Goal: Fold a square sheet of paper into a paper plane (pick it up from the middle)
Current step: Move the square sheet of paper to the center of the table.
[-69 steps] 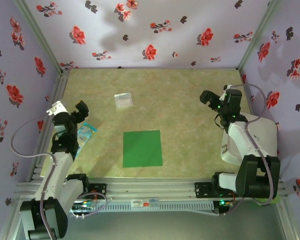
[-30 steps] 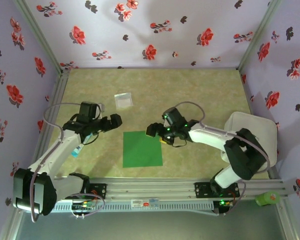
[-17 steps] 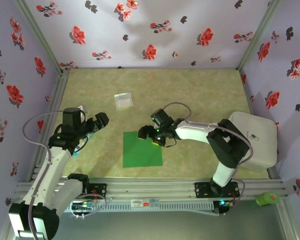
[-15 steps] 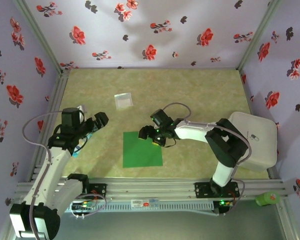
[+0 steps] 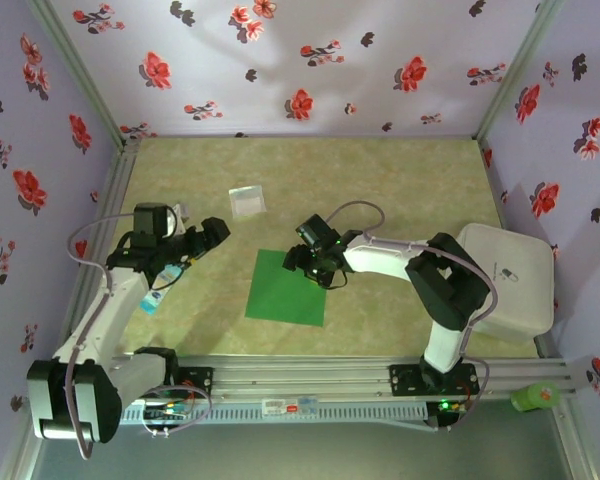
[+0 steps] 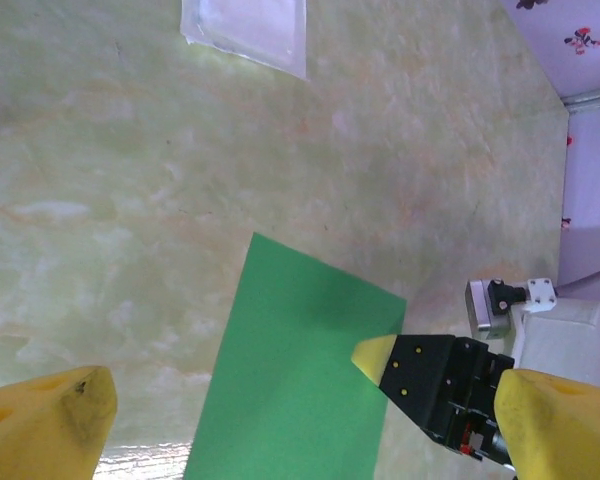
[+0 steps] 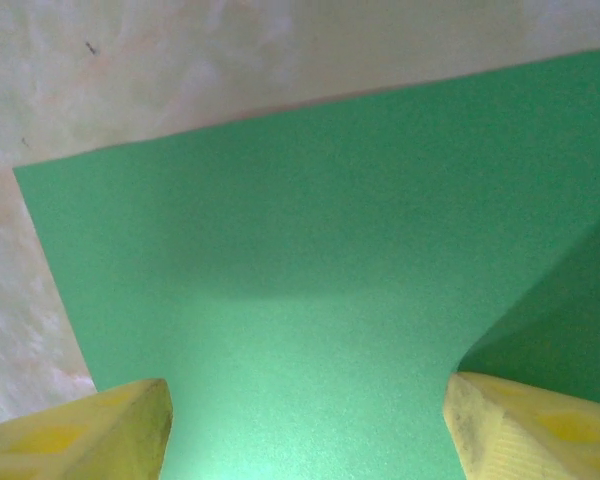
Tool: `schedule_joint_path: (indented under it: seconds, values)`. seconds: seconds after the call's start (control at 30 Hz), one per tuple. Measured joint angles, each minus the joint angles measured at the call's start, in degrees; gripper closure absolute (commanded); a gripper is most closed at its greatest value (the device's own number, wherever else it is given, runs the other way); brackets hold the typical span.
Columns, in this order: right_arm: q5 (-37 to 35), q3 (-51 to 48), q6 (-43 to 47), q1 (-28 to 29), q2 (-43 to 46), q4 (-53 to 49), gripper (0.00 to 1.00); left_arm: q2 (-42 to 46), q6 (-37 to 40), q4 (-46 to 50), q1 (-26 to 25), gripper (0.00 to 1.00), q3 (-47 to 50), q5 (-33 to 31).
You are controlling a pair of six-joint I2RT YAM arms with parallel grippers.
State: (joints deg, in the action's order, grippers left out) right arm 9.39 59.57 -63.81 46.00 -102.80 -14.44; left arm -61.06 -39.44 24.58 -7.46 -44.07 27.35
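The task is barely begun: the square sheet of paper (image 5: 285,292) lies unfolded near the middle of the table (image 5: 380,190). The right gripper (image 5: 310,270), fingers apart, is at its far right corner. The left gripper (image 5: 215,238) hovers wide open to the left. Every fold remains.

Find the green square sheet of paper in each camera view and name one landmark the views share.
Top external: the square sheet of paper lies askew near the middle of the table.
Left wrist: bottom centre, cut off by the lower edge.
Right wrist: across most of the picture, one corner at the left.
Shared landmark: the right gripper, jaws apart, over the sheet's far right corner.
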Motion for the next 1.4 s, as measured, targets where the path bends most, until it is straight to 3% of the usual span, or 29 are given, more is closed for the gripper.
schedule_joint_path:
  seconds: [0.33,0.53,0.73,0.87,1.1,1.23,1.4]
  values:
    - [-1.8,-2.7,-2.8,0.6,1.7,7.0,0.23,-2.8,0.7,1.0,-2.8,0.08,-2.4,1.3]
    - [-3.3,-3.4,-0.7,-0.3,8.9,5.6,0.21,-3.0,-2.1,0.9,-9.6,0.12,-2.4,-2.2]
    - [-4.5,-9.6,0.8,-7.3,18.4,5.2,0.20,-6.2,-5.0,1.6,-17.4,0.19,-3.4,-8.1]
    - [-3.6,-13.9,1.8,-13.0,21.0,3.7,0.19,-13.3,-5.7,4.9,-23.6,0.24,-8.5,-12.3]
    - [-2.8,-17.2,4.8,-16.1,25.5,1.2,0.15,-31.5,-2.9,16.6,-33.5,0.20,-25.7,-20.4]
    - [-2.9,-19.2,5.9,-17.6,28.2,1.3,0.10,-41.7,1.0,21.8,-35.7,0.17,-34.8,-22.5]
    - [-3.2,-21.1,7.9,-18.3,30.5,2.2,0.02,-48.0,4.3,27.0,-36.3,0.16,-37.9,-22.9]
